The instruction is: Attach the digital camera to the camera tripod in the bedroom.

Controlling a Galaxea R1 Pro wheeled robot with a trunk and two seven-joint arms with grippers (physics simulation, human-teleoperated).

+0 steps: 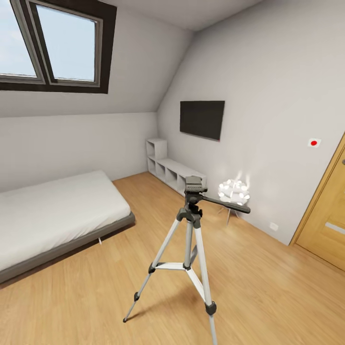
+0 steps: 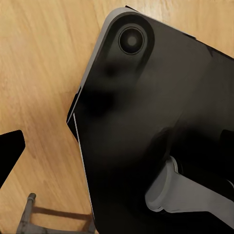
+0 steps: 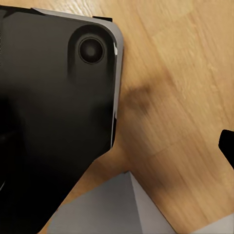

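Bedroom, head view: camera tripod [image 1: 190,239] stands on wood floor [image 1: 268,287] beside bed [image 1: 52,215]; digital camera unseen. Wrist views: robot base [image 2: 161,122] above floor; gripper state cannot be told. Locate the camera before approaching.

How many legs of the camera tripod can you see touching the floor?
1: the foot at the camera tripod's left; the leg nearer the front runs off the picture's lower edge. The third leg is mostly hidden behind the centre column.
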